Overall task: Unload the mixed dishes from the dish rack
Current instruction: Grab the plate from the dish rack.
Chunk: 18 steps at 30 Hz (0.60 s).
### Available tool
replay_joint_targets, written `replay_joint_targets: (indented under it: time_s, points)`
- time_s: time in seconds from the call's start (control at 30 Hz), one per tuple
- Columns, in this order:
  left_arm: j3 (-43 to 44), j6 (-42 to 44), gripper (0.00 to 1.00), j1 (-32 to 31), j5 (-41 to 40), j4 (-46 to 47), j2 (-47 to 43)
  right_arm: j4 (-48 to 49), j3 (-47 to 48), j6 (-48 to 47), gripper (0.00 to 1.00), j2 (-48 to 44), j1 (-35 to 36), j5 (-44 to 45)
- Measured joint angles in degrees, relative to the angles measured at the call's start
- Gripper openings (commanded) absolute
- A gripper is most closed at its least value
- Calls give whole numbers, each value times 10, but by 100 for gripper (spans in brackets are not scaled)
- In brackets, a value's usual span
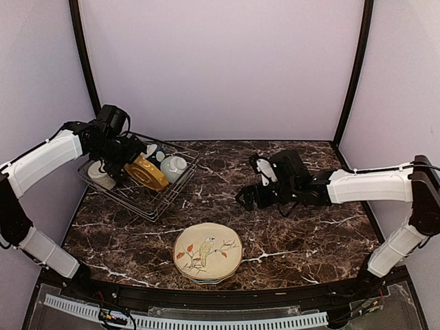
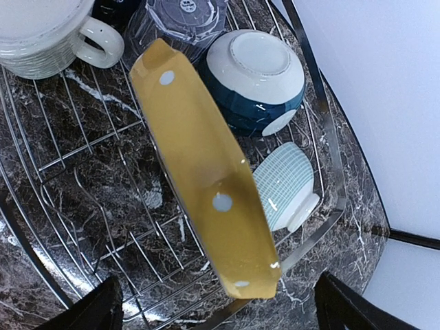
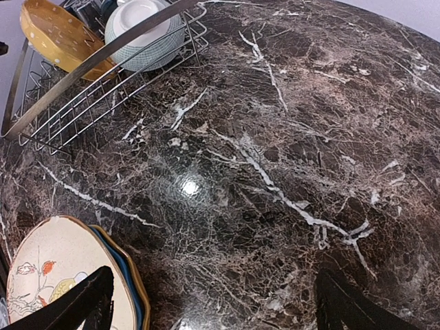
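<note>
Silver wire dish rack (image 1: 152, 205) at the marble table's (image 1: 309, 234) left rear holds a cream mug (image 2: 48, 34), a clear tumbler (image 2: 182, 20), a dark blue mug (image 2: 254, 82) with its base showing, a pale checked cup (image 2: 285, 182) and a yellow plate (image 2: 206, 172) standing on edge. Left gripper (image 1: 122, 165) hovers over that plate, jaws spread wide, grasping nothing. Front centre, a cream bird-painted plate (image 1: 207, 252) tops a stack. Right gripper (image 1: 256, 196) hangs released above bare marble.

Bare dish rack (image 2: 328, 137) lies between your yellow plate (image 2: 199, 165) and cream mug (image 2: 48, 34). The dark blue mug (image 2: 258, 79) and pale bowl (image 2: 285, 182) crowd its far side.
</note>
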Motion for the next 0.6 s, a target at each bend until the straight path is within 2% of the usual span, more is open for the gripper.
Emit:
replay_joint_targets:
  time_s: [0.07,0.1,0.17,0.43,0.6]
  points:
    - [18,-23,89,-2,-7,0,22,1,-1,1,99,1,0,0]
    - [23,-32,79,-3,-9,0,31,2,-3,1,99,1,0,0]
    - [33,-49,69,-3,-13,-2,49,4,-11,2,99,1,0,0]
    - [89,-96,62,-7,-48,-25,106,7,-44,6,99,5,0,-4]
    - [119,-112,53,-7,-58,-32,125,16,-54,10,99,5,0,-4]
